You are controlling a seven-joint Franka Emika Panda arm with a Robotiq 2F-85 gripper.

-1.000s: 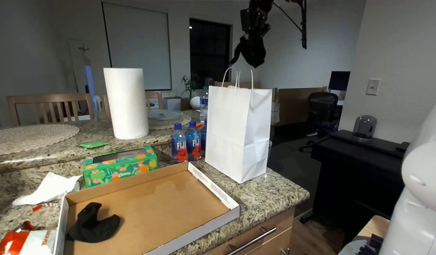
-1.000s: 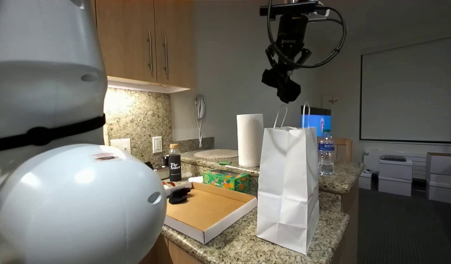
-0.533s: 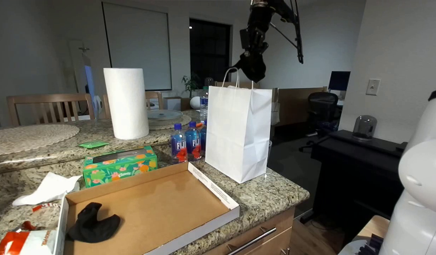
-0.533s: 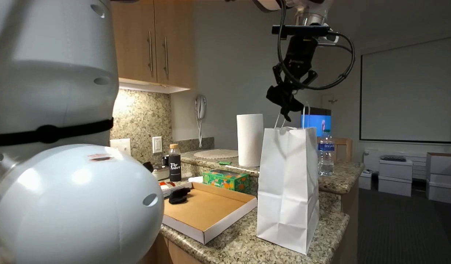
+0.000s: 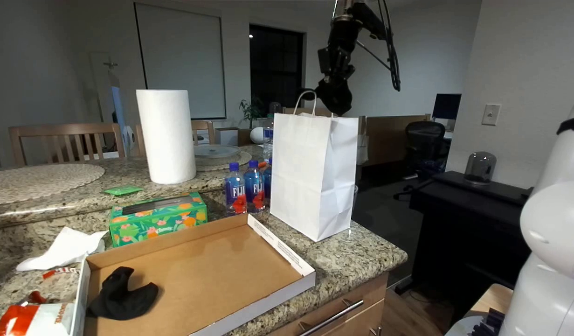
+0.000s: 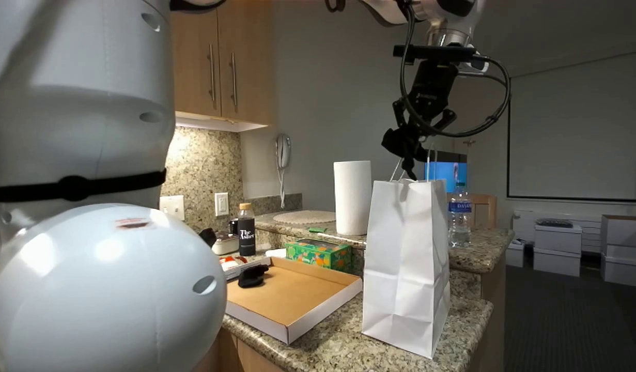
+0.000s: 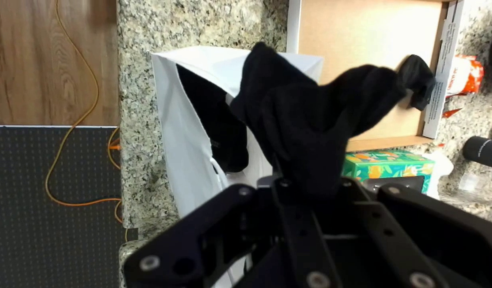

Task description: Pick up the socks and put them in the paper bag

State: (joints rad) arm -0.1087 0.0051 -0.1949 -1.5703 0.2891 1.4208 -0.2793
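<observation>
Over the mouth of the tall white paper bag, gripping a floppy black fabric sock in the black two-fingered hand.
Should weigh next to nothing: soft, limp, unbreakable, unlikely to slip from a pinch on a thick fold, but apt to drape over the rim if let go off-centre; hanging with lower end about level with that rim. Would need next, presumably, a second black fabric sock crumpled inside the shallow brown-and-white cardboard tray on the speckled granite bench, near the end wall farthest from the bag; best seized at the raised fold. Can see black cloth inside the bag, probably more socks, too dark to count. Cannot see into the green floral cardboard tissue box beside the tray.
</observation>
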